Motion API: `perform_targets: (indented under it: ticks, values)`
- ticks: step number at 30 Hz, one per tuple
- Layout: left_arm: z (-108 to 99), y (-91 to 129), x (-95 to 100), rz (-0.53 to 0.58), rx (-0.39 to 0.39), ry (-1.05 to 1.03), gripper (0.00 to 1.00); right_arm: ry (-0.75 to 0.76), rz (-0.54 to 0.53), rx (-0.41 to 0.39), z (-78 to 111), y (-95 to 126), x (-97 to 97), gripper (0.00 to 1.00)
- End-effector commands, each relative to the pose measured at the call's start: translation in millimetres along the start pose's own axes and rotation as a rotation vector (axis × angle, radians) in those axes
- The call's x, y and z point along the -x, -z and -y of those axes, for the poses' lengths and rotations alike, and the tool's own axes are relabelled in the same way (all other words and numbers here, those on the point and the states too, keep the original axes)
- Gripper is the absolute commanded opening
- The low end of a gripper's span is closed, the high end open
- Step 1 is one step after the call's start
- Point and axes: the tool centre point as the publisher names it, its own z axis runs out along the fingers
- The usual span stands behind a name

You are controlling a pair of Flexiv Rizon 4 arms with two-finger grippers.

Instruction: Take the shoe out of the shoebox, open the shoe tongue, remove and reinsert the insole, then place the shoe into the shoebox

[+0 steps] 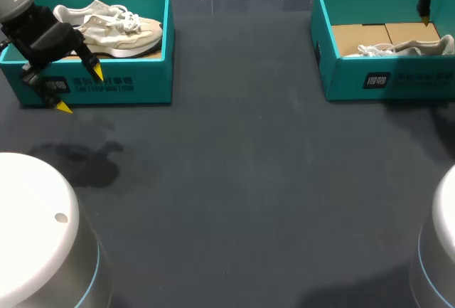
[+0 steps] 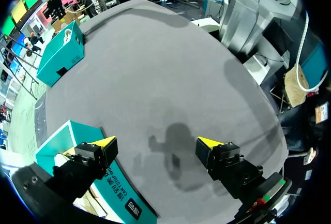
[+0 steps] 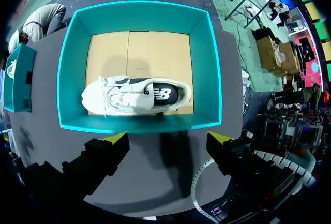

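A cream shoe [image 1: 117, 30] lies in the teal shoebox [image 1: 135, 84] at the table's far left. My left gripper [image 1: 79, 89] hangs open over that box's front left corner; in its wrist view the left gripper [image 2: 156, 144] has one finger above the box's corner [image 2: 72, 136] and the other over bare table. At the far right a second teal shoebox [image 1: 384, 77] holds a white shoe [image 1: 398, 48] upright against the front wall. My right gripper [image 1: 425, 16] is above this box. From the wrist, the right gripper [image 3: 168, 138] stands open near the box wall [image 3: 139, 123], the shoe [image 3: 134, 94] just ahead of it.
The dark table [image 1: 242, 180] stretches between the two boxes. The white robot bases [image 1: 35, 230] [image 1: 441, 251] fill the near corners. The right box's cardboard floor [image 3: 139, 53] is bare behind the shoe.
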Motion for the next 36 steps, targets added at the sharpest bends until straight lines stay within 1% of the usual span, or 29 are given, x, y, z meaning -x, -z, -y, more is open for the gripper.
perform_targets:
  ticks: [1, 4, 18, 19, 27, 31, 36]
  values:
    - [0.0, 0.3, -1.2, 0.0, 0.003, -0.001, 1.0, -0.018, 0.004, 0.021, 20.1, 8.6, -6.3, 1.0]
    - [0.0, 0.3, -1.2, 0.0, 0.003, -0.001, 1.0, -0.038, -0.01, 0.021, 32.7, 15.3, -12.5, 1.0]
    - [0.0, 0.3, -1.2, 0.0, 0.003, -0.001, 1.0, -0.038, -0.01, 0.021, 32.7, 15.3, -12.5, 1.0]
    - [0.0, 0.3, -1.2, 0.0, 0.003, -0.001, 1.0, -0.034, -0.005, 0.023, 34.8, 18.5, -16.4, 1.0]
    - [0.0, 0.3, -1.2, 0.0, 0.003, -0.001, 1.0, -0.077, -0.011, -0.002, 75.3, 26.7, -36.8, 1.0]
    - [0.0, 0.3, -1.2, 0.0, 0.003, -0.001, 1.0, -0.103, -0.002, -0.025, 87.8, 29.2, -47.0, 1.0]
    - [0.0, 0.3, -1.2, 0.0, 0.003, -0.001, 1.0, -0.122, -0.004, -0.028, 100.7, 34.2, -57.4, 1.0]
